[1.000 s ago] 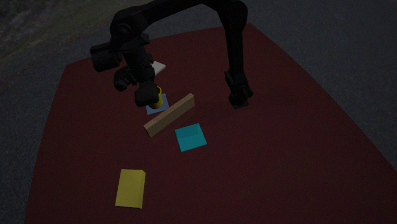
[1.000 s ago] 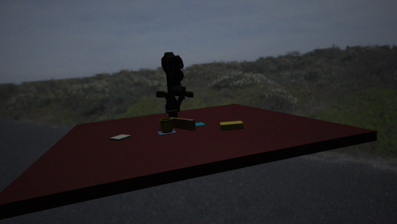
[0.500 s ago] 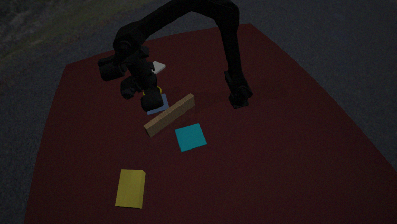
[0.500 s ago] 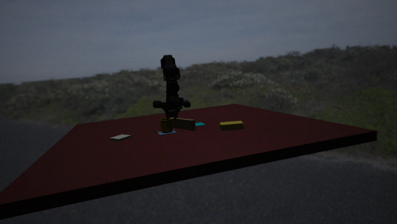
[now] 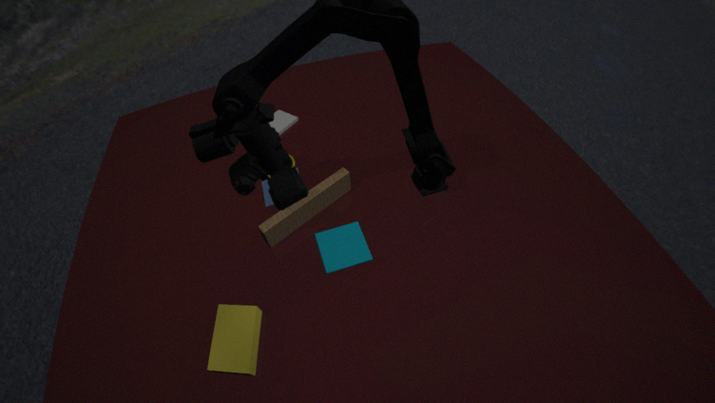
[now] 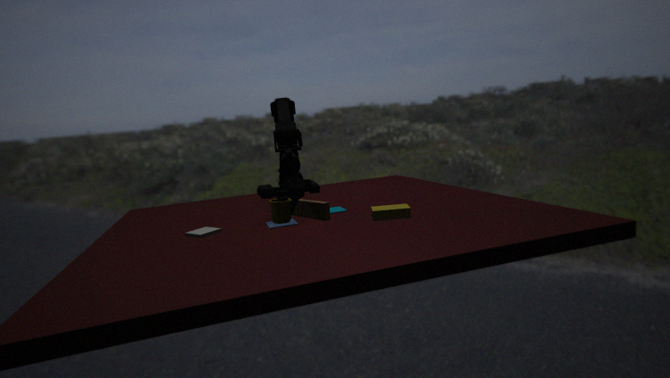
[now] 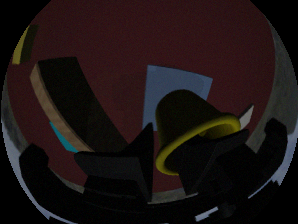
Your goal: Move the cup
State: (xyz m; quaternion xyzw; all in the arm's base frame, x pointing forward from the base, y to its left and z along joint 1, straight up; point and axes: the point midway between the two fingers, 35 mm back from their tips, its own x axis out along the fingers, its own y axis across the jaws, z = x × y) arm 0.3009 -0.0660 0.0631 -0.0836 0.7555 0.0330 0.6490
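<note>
The yellow cup (image 5: 291,161) (image 6: 280,211) (image 7: 185,115) stands on the blue-grey pad (image 5: 266,193) (image 6: 281,224) (image 7: 170,85), mostly hidden by the hand in the top view. My gripper (image 5: 285,187) (image 6: 281,199) (image 7: 157,125) is down at the cup. In the wrist view its two dark fingers sit at the cup's rim, one on each side of the near wall, and are still open. The teal pad (image 5: 342,246) (image 6: 338,209) (image 7: 62,137) lies beyond a wooden block. I cannot see the marbles.
A tan wooden block (image 5: 305,206) (image 6: 312,209) (image 7: 42,87) stands on edge between the two pads, close beside the cup. A yellow block (image 5: 235,338) (image 6: 390,211) lies farther off. A white tile (image 5: 283,121) (image 6: 202,231) lies behind the arm on the dark red table (image 5: 500,250).
</note>
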